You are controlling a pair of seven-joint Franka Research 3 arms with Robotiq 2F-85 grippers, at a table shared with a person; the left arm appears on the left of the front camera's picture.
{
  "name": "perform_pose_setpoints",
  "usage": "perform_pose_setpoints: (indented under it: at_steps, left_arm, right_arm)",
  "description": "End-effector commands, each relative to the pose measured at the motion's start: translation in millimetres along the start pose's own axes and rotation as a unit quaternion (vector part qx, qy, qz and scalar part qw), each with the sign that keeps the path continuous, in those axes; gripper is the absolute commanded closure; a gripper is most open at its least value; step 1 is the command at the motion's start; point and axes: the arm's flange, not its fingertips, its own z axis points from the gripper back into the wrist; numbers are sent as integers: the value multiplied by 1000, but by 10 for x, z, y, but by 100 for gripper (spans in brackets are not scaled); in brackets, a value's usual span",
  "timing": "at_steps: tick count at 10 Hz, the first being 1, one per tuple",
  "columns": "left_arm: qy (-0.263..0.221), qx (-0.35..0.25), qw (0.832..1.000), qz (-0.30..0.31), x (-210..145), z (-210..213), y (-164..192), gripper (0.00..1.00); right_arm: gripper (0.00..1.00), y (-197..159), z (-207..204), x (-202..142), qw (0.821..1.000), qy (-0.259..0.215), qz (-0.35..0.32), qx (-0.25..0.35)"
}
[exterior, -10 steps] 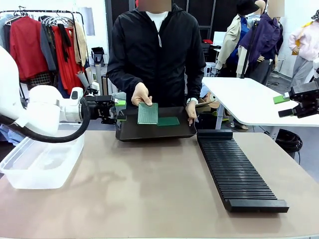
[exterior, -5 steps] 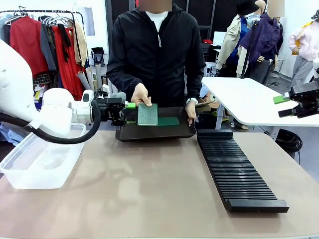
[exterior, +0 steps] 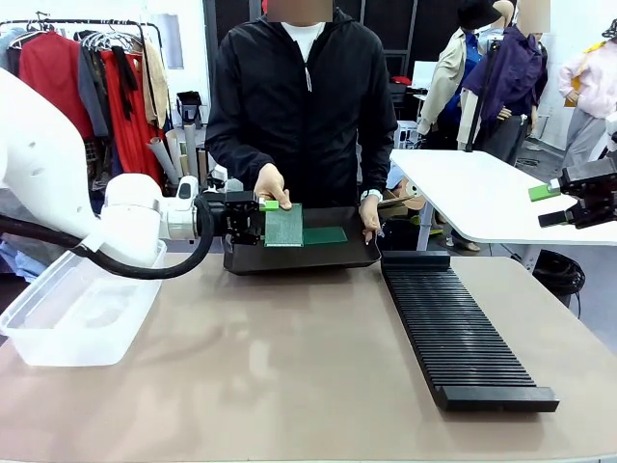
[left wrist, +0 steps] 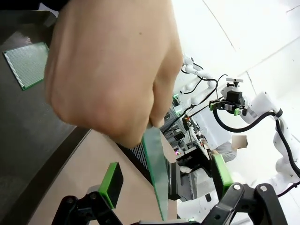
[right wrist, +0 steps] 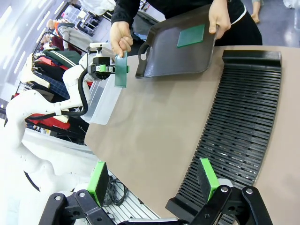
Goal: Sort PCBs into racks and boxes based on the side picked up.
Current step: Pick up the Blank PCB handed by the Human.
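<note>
Left wrist view: thin PCB (left wrist: 157,168) edge-on between spread left gripper (left wrist: 165,178) pads — person's hand (left wrist: 112,70) pinching it. Front view: finely patterned green face. Right gripper (right wrist: 153,180) spread wide — empty.

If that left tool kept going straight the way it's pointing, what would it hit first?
Probably the green PCB that the person's hand holds up: its edge sits between the open left tool's fingers, with the hand just beyond.
</note>
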Motion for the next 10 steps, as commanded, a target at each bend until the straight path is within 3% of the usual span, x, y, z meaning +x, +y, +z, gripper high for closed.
perform_pose_setpoints:
  at_steps: [1,2,6,7,10]
  left_arm:
    - [-9,-3,1000,-2,52,-57,29,7]
    - [-11,-3,1000,-3,47,-48,37,17]
    - [-11,-5,1000,-4,32,-18,33,90]
    - [-10,-6,1000,-2,31,-12,34,100]
    - [-10,-13,1000,3,30,6,29,100]
  right_arm:
    - [0,13,-6,6,1000,-1,-2,2]
    - [0,13,-6,6,1000,-1,-2,2]
    - [0,13,-6,6,1000,-1,-2,2]
    - [0,13,-6,6,1000,-1,-2,2]
    - [0,13,-6,6,1000,-1,-2,2]
